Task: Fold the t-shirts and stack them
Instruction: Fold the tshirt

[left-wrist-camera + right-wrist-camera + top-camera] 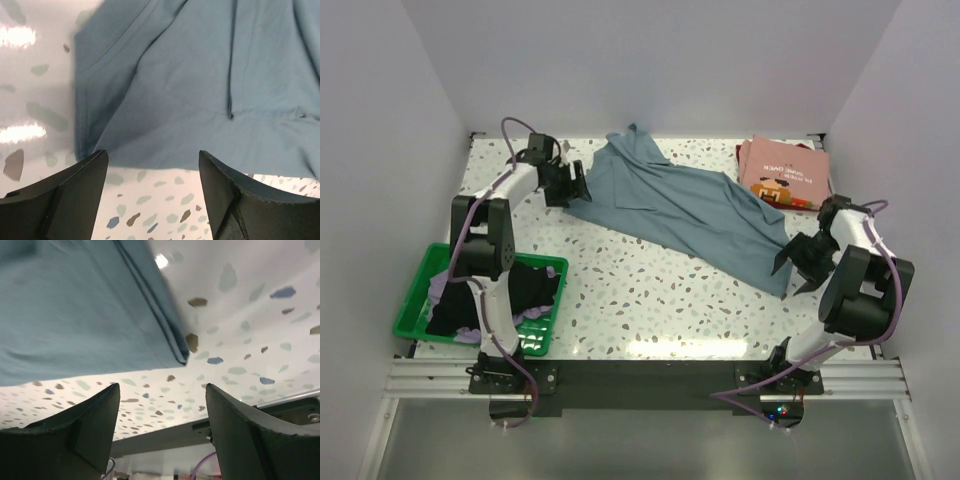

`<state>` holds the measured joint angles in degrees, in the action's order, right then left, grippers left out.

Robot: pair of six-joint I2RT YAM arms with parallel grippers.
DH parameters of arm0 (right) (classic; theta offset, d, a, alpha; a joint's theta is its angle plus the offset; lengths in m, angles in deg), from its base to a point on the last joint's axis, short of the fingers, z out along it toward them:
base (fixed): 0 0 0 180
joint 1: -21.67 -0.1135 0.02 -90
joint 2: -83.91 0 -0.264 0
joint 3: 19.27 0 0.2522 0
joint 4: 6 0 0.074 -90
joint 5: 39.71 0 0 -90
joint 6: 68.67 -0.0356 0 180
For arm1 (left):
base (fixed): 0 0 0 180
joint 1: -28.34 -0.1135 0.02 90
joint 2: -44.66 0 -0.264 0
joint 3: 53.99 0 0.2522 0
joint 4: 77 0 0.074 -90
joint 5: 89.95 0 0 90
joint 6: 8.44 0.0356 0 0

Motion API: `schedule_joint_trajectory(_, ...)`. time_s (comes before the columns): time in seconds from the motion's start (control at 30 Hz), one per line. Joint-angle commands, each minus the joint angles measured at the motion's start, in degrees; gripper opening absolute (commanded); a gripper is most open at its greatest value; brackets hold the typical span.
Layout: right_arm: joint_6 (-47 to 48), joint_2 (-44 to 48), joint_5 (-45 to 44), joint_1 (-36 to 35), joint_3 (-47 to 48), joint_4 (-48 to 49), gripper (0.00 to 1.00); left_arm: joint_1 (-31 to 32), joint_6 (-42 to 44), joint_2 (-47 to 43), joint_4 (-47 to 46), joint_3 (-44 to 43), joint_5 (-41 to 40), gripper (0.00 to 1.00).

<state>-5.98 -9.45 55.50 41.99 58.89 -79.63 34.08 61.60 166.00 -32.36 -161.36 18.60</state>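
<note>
One speckled counter [650,300] is carrying everything. One dusty grey-blue t-shirt [690,210] is lying unfolded and rumpled across it, running on a slant from the far middle towards the near right. One green mesh basket [415,300] is sitting at the near left corner, holding two garments: one black t-shirt [535,285] and one lavender t-shirt [535,315] bunching along its near edge. One pink t-shirt [785,172] with a small print is resting folded at the far right corner, with a dark red edge showing beneath its near side; what that belongs to I cannot tell.

Two end effectors are working at opposite ends of the grey-blue shirt. The left end effector [578,185] is hovering at the shirt's far left edge, its fingers [75,190] spreading wide and gripping nothing, cloth lying just beyond them. The right end effector [792,272] is hanging by the shirt's near right corner, likewise gaping wide and empty, the hemmed corner sitting just ahead of its fingertips [95,415].
</note>
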Motion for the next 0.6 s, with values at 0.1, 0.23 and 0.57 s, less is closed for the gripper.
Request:
schedule_joint_trajectory(0.1, 1.03, 3.1, -1.78, 0.34, -8.15, 2.92, 0.7, -1.08, 2.74, -6.38, 0.24, 5.36, -4.56, 0.77)
schedule_joint_trajectory(0.23, 1.21, 2.92, -3.19, 0.34, -9.12, 3.28, 0.66, -1.52, 2.92, -6.03, -0.46, 6.33, -4.48, 0.75)
schedule_joint_trajectory(0.57, 0.24, 0.73, -3.46, 0.34, -10.96, 7.58, 0.58, -2.05, 1.6, -5.15, -1.43, 8.26, -3.79, 0.68)
